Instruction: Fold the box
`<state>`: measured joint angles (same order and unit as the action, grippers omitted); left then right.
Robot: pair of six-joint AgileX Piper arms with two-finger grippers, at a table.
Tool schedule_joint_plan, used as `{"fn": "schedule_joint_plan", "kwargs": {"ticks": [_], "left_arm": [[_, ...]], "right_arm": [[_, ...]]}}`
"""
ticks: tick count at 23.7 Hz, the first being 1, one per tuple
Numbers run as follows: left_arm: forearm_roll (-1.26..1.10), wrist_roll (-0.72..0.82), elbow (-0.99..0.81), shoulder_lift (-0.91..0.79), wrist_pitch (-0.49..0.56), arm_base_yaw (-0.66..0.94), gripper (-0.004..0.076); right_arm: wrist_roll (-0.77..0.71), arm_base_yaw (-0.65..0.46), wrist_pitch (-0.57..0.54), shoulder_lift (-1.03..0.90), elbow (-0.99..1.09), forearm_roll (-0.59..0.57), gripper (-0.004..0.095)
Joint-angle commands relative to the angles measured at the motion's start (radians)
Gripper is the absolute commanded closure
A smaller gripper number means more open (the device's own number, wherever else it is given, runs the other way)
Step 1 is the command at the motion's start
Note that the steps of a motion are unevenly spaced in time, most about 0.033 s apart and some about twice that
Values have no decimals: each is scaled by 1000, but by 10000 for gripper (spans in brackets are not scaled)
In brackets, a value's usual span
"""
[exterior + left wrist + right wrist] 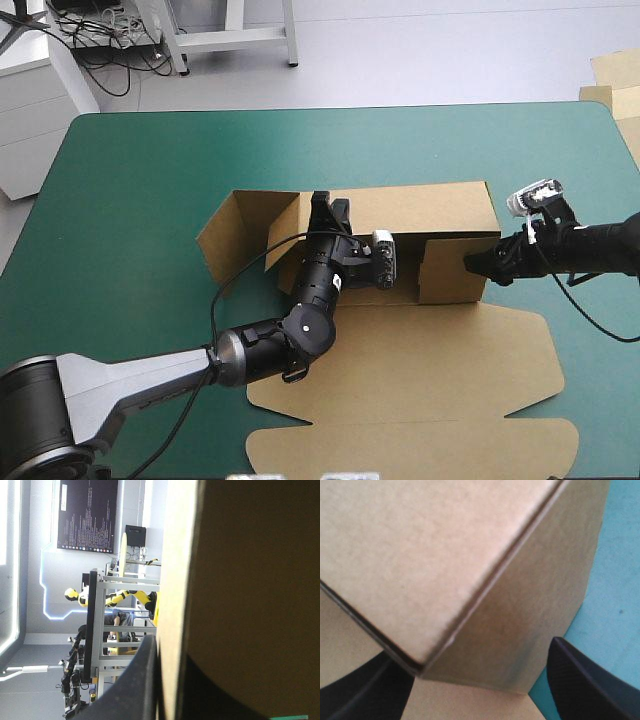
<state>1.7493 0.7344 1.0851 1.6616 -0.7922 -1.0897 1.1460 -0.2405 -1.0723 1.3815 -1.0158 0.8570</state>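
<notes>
High view: the brown box [440,210] sits at the middle of the teal-green cover [120,200], its walls raised into an open tray. At the box's left end a flap [222,240] stands splayed outward, untucked. The left gripper [328,212] reaches into the tray from the box's near side and sits on the far wall, left of that wall's middle. In the left wrist view the wall [240,580] runs edge-on between the black fingers [142,680], with one finger close against one face and a dark curved shape on the other. The grip is narrow and clamped on the board. The lid [430,360] lies flat on the cover on the box's near side, its tabs spread. At the box's right end the right gripper [480,263] meets the near right corner from outside. In the right wrist view its fingers [585,685] stand wide apart with that corner [435,650] between them. Whether either finger touches the board cannot be told. Well to the right of the box, off the cover's far corner, lies a spare piece of brown board [612,85].
</notes>
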Motion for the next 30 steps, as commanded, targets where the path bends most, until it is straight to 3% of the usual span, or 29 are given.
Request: {"fn": "schedule_joint_plan", "kwargs": {"ticks": [1,21,25,30], "left_arm": [[49,24,24,-35,-17,0,734],[51,24,24,-35,-9,0,734],[51,24,24,-35,-9,0,734],[51,24,24,-35,-9,0,734]], "right_arm": [[42,1,32,-15,-23,114,238],[1,1,-25,19,-23,153,238],[15,1,46,19,-23,141,238],[159,3,108,19,-23,222,275]]}}
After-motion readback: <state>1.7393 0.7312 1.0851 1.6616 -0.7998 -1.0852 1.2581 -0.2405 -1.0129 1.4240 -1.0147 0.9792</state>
